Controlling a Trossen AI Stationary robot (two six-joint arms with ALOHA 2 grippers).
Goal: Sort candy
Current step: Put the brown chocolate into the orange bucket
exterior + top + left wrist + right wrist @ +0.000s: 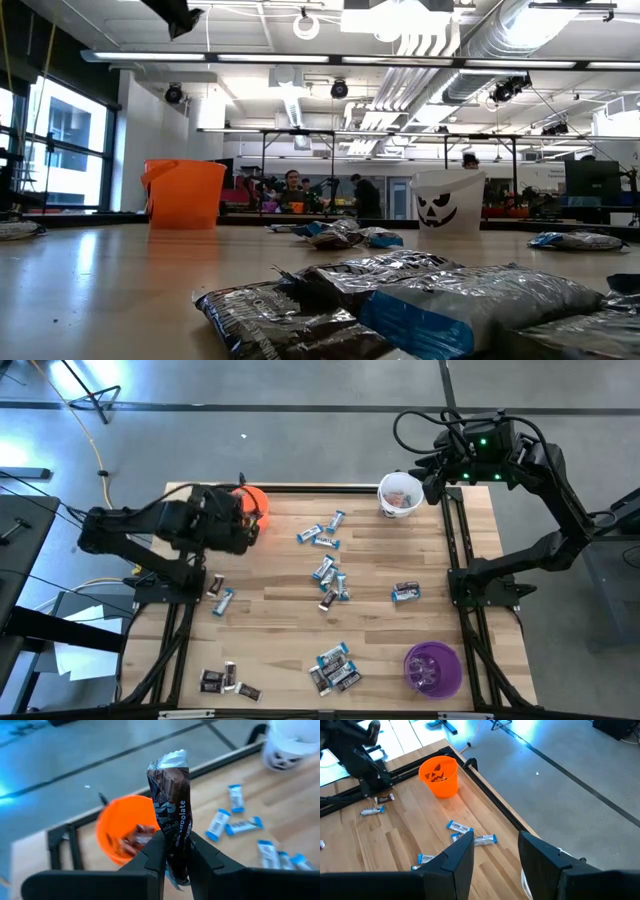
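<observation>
Left arm: extended over the table's far-left area; left gripper [176, 857] is closed on a dark brown candy bar [172, 807], held upright between the fingers [154, 852].

Right arm: raised at the table's far-right corner; right gripper [495, 852] is held with jaws parted, nothing between them.

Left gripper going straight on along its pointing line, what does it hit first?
Likely the floor beyond the table's far edge: the left gripper, shut on a dark candy, points at it with nothing between. Depth is unclear.
</observation>
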